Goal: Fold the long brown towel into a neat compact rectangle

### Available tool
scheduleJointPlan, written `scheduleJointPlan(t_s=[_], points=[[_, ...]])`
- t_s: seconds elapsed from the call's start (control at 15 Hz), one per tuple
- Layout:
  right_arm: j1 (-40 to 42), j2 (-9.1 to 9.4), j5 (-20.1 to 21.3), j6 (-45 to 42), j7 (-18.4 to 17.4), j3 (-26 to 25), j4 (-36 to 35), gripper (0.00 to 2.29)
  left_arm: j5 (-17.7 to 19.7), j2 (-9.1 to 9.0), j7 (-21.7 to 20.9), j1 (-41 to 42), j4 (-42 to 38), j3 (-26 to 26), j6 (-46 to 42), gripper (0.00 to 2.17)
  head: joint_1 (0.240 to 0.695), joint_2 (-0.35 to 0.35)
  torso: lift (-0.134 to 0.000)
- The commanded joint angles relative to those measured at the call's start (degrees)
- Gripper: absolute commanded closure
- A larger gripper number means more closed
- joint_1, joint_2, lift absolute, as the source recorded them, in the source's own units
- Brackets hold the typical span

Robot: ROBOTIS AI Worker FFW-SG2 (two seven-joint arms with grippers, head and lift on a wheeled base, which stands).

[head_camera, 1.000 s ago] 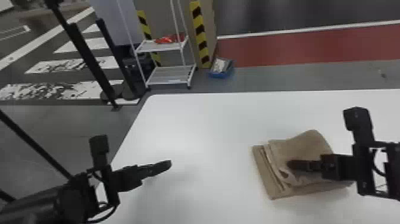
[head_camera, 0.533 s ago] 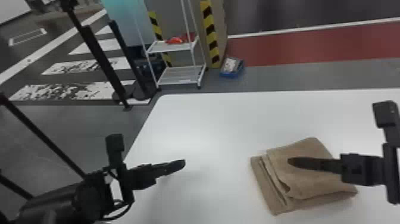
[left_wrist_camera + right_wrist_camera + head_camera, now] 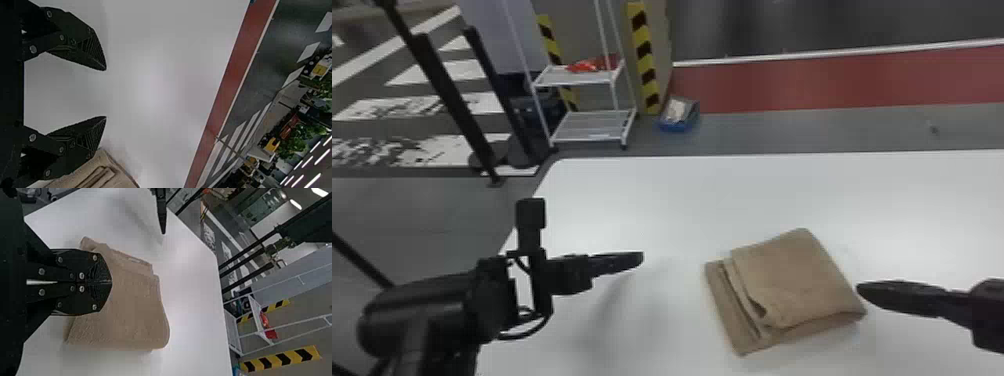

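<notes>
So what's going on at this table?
A two-armed robot is on the towel-folding job. The brown towel lies on the white table as a compact folded stack, its layers uneven along the left side. The right gripper is shut just off the towel's right edge, not gripping it. The left gripper is open over the table, left of the towel, holding nothing.

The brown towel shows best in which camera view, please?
The head view, where the whole towel lies uncovered. In the right wrist view the right claw covers part; the left wrist view catches a corner.
</notes>
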Motion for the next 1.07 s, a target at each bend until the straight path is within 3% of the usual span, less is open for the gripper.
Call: scheduleJointPlan(t_s=[0.0, 0.2, 0.33, 0.6, 0.8, 1.0], points=[[3.62, -3.37, 8.04, -4.45, 1.01, 0.43, -1.12, 1.95, -4.12, -0.15, -0.55, -4.6, 6.17, -4.49, -2.2, 1.73, 0.695, 0.136, -0.124], [4.58, -4.52, 11.2, -4.62, 3.2, 1.66, -1.12, 1.95, -5.79, -0.15, -1.69, -9.26, 13.64, -7.3, -6.07, 1.73, 0.695, 0.061, -0.124], [3.7, -4.78, 15.68, -4.8, 3.64, 5.44, -0.25, 1.95, -5.62, -0.23, -3.89, -10.23, 15.39, -7.47, -6.59, 1.73, 0.695, 0.033, -0.124], [-0.16, -3.9, 18.58, -4.62, 3.73, 9.92, 3.97, 1.95, -5.62, -0.67, -8.11, -9.96, 14.96, -8.7, -8.35, 1.73, 0.695, 0.025, -0.124], [-1.66, -3.64, 19.46, -4.8, 3.82, 11.77, 5.73, 1.95, -5.88, -1.03, -13.82, -9.09, 14.96, -10.37, -10.64, 1.73, 0.695, 0.018, -0.124], [-3.5, -2.76, 20.6, -5.15, 2.85, 13.61, 8.72, 1.95, -8.25, -1.38, -14.43, -8.65, 14.69, -12.4, -10.99, 1.73, 0.695, -0.004, -0.124]])
